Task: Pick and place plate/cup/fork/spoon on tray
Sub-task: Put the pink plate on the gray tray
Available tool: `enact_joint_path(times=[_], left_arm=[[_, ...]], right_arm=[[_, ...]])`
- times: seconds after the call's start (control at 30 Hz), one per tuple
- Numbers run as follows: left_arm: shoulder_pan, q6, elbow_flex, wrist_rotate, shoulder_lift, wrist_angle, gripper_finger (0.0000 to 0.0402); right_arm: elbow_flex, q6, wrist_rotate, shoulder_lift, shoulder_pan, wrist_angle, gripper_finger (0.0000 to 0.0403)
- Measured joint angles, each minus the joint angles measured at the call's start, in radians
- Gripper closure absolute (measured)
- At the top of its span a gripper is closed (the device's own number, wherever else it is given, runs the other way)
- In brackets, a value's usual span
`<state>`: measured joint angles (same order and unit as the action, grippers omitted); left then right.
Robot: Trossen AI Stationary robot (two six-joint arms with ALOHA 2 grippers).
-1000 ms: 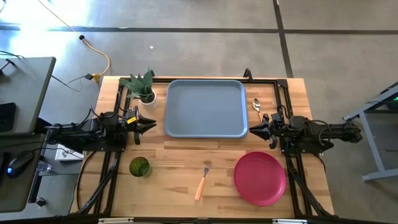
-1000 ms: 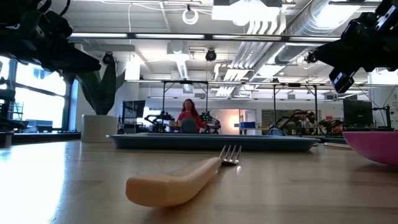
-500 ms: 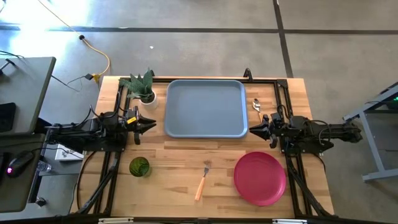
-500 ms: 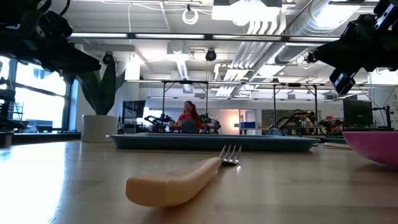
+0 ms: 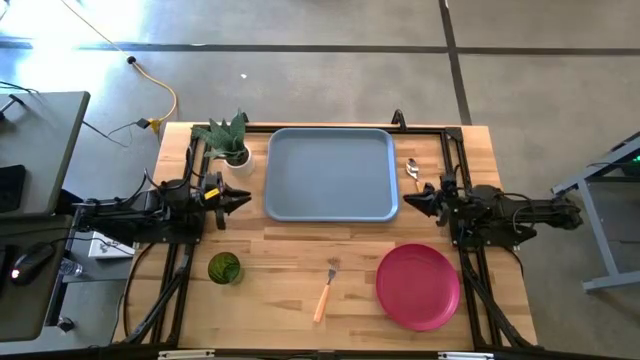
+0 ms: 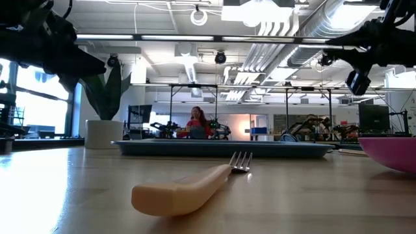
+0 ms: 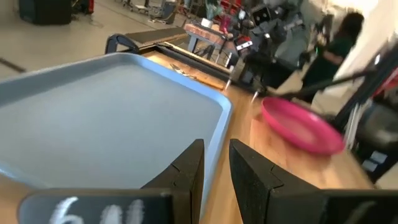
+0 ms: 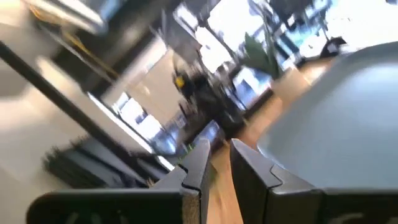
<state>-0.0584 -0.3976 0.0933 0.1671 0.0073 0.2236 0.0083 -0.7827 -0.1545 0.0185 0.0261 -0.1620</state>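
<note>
So far the tray (image 5: 332, 173) at the table's far edge holds nothing; plate (image 5: 418, 286), fork (image 5: 326, 289) and cup (image 5: 224, 267) sit along the near edge, spoon (image 5: 412, 169) beside the tray. Left gripper (image 5: 243, 197) and right gripper (image 5: 406, 201) flank it, jaws narrowly apart, gripping nothing.

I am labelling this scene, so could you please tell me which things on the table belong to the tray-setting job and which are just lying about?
Part of the job:
- tray, nothing on it yet
- plate
- cup
- fork
- spoon, beside the tray

Just lying about:
- potted plant
</note>
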Motion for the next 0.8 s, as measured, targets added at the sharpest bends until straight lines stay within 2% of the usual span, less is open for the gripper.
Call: enact_joint_path(times=[0.1, 0.43, 0.6, 0.8], left_arm=[[0.0, -0.063, 0.0, 0.004, 0.0, -0.028, 0.0337], [0.0, -0.064, 0.0, 0.004, 0.0, -0.107, 0.0337], [0.0, -0.064, 0.0, 0.004, 0.0, -0.113, 0.0337], [0.0, -0.064, 0.0, 0.004, 0.0, -0.114, 0.0337]], right_arm=[[0.016, 0.024, -0.015, 0.0, 0.0, -0.049, 0.035], [0.233, 0.259, -0.137, 0.006, 0.0, -0.032, 0.035], [0.391, 0.294, -0.169, 0.067, 0.0, 0.163, 0.035], [0.593, 0.266, -0.177, 0.219, 0.0, 0.483, 0.035]])
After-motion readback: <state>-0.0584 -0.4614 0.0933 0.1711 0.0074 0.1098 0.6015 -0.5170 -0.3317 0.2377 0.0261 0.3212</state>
